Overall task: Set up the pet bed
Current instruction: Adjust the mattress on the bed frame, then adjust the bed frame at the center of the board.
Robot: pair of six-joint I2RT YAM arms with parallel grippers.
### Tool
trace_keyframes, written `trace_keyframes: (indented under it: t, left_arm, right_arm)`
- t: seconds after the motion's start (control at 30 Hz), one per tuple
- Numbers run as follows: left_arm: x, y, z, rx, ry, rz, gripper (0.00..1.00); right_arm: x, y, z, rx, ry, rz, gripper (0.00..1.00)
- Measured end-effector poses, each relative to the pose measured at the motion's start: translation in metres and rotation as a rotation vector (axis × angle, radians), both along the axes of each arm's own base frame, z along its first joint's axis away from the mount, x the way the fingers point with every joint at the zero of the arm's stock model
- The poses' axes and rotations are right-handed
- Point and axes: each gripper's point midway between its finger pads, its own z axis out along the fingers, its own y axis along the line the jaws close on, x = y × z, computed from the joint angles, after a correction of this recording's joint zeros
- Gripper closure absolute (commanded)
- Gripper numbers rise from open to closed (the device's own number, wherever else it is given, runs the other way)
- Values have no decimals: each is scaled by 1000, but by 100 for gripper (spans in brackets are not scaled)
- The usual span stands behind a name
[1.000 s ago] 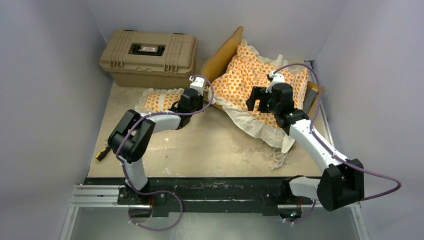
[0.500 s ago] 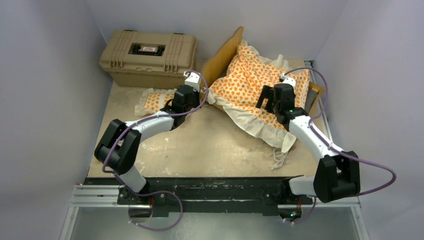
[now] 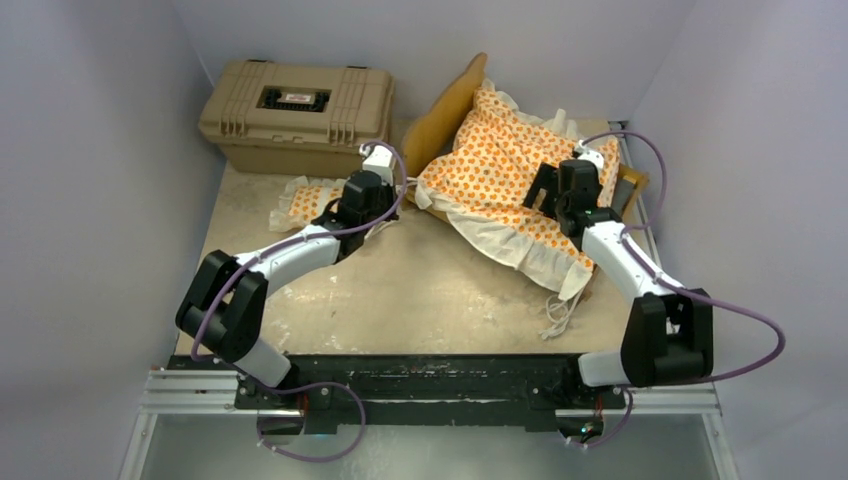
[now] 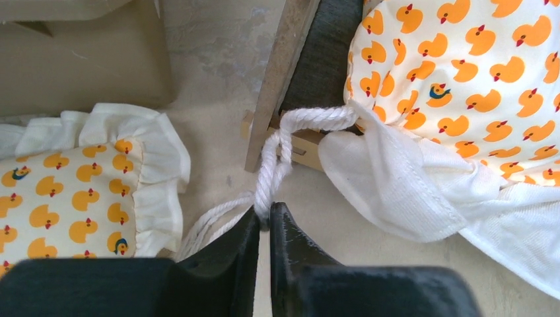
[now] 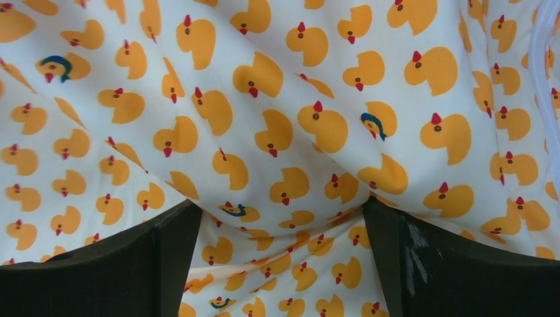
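The pet bed's wooden frame (image 3: 447, 108) stands tilted at the back, headboard up. Its duck-print mattress (image 3: 490, 160) lies askew over it, the white ruffle hanging toward the table. The matching pillow (image 3: 312, 202) lies on the table to the left. My left gripper (image 3: 388, 203) is between pillow and frame, shut on a white rope (image 4: 276, 162) that runs up to the frame's corner (image 4: 274, 86). The pillow (image 4: 66, 195) is just left of it. My right gripper (image 3: 548, 192) is open, its fingertips (image 5: 173, 228) pressed into the mattress (image 5: 277, 99), with fabric bulging between them.
A tan hard case (image 3: 295, 110) stands at the back left, close behind the pillow. A loose white cord (image 3: 556, 316) lies by the table's front right, below the ruffle. Grey walls close in on both sides and the back.
My left arm has raised its gripper a little while holding the rope. My right gripper has moved right across the mattress toward the bed's far end.
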Motion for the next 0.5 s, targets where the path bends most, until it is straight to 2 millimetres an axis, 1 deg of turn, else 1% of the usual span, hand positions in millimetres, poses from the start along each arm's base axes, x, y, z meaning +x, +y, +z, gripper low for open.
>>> trace_keyframes:
  t: [0.1, 0.17, 0.23, 0.3, 0.33, 0.4, 0.47, 0.5]
  left_arm:
    - [-1, 0, -1, 3, 4, -1, 65]
    - [0, -1, 1, 2, -1, -7, 60]
    - [1, -4, 5, -6, -11, -21, 57]
    - [4, -8, 14, -12, -36, -40, 55]
    - [7, -11, 19, -16, -53, -48, 55]
    - [14, -16, 32, -21, -93, -59, 55]
    - [27, -22, 44, -21, -136, -65, 55]
    - [33, -24, 47, -19, -150, -65, 55]
  right_arm:
    - [-1, 6, 13, 11, -32, 47, 3]
    - [-2, 11, 32, 22, -83, 82, 3]
    - [-4, 15, 54, 34, -148, 113, 3]
    - [-5, 20, 74, 46, -210, 142, 3]
    - [-6, 22, 80, 52, -230, 156, 3]
    - [-8, 26, 90, 63, -263, 182, 3]
    - [-9, 31, 92, 73, -274, 207, 3]
    - [-9, 32, 92, 75, -273, 213, 3]
